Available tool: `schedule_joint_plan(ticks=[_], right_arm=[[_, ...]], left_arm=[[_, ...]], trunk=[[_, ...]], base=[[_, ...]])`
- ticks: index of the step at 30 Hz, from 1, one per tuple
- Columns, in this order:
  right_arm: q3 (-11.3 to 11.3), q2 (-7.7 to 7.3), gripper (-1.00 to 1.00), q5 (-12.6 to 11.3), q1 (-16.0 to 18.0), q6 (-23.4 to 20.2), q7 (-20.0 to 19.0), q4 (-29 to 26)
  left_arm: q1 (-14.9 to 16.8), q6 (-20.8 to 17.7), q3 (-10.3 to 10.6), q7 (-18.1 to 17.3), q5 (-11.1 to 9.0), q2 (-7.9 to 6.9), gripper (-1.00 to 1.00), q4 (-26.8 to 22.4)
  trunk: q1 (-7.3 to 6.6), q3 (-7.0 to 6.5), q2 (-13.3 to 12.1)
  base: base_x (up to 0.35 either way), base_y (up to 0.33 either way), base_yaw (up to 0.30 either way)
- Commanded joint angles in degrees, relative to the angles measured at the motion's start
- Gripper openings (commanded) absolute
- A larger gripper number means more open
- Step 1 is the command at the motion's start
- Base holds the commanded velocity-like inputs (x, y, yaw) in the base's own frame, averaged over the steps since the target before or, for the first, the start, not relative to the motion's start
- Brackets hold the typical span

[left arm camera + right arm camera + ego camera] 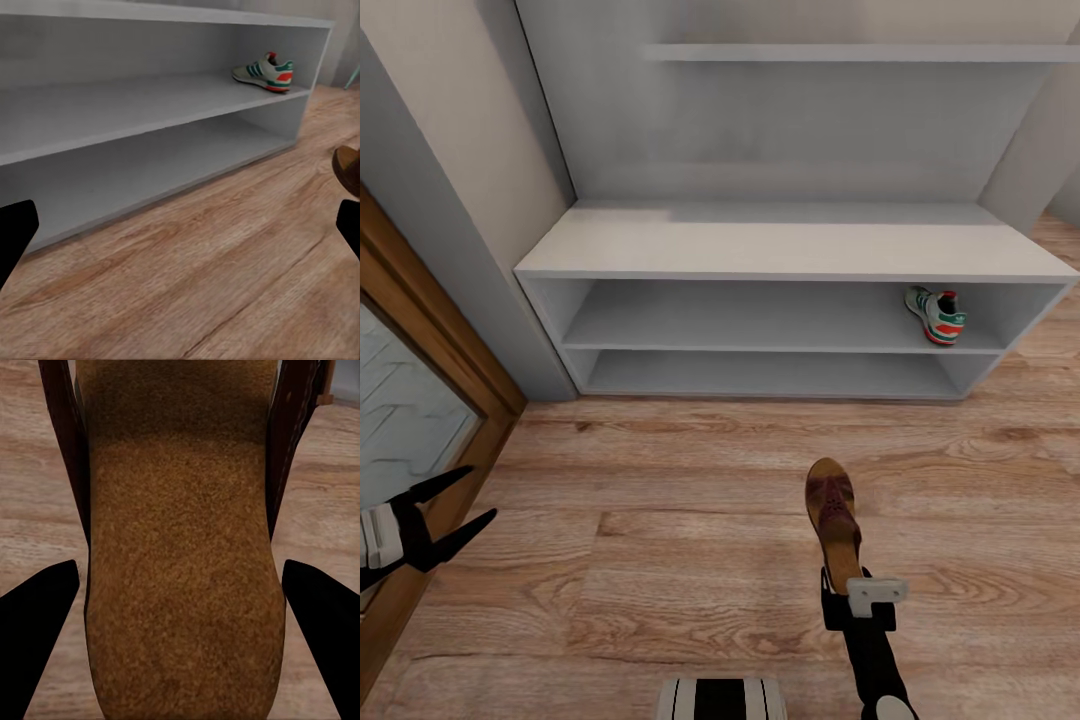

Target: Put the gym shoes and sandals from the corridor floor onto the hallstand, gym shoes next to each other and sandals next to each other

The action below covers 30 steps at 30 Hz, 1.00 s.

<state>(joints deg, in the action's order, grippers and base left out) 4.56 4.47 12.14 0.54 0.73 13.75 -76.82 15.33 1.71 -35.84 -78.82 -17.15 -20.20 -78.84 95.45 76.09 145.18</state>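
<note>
head view: right hand [850, 590] grips a sandal [834, 520] by its heel, left hand [455, 505] spread open at the side.

- No word, number, brand name or sign can be read anywhere.
- The cream-white lace-up sneaker with green stripes and orange-red heel [937, 315], at the right of the head view on the upper open tier of the long pale grey shelf unit [790, 250], carries three green side stripes; no lettering on it is legible.
</note>
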Motion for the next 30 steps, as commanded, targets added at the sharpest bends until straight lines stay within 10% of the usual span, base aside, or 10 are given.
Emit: schedule_joint_plan(ticks=[1,30], right_arm=[[0.1,0.00,-1.00,0.4,0.0,0.0,0.3,0.1],[0.3,0.09,-1.00,0.5,-0.1,0.1,0.4,0.4]], left_arm=[[0.0,0.1,-0.1,-0.3,-0.2,0.05,1.00,-0.1],[0.1,-1.4,-7.8,9.3,-3.1,0.77,1.00,-0.3]], trunk=[[-0.01,0.04,0.0],[-0.01,0.04,0.0]], base=[[0.000,0.000,0.000],[0.000,0.000,0.000]])
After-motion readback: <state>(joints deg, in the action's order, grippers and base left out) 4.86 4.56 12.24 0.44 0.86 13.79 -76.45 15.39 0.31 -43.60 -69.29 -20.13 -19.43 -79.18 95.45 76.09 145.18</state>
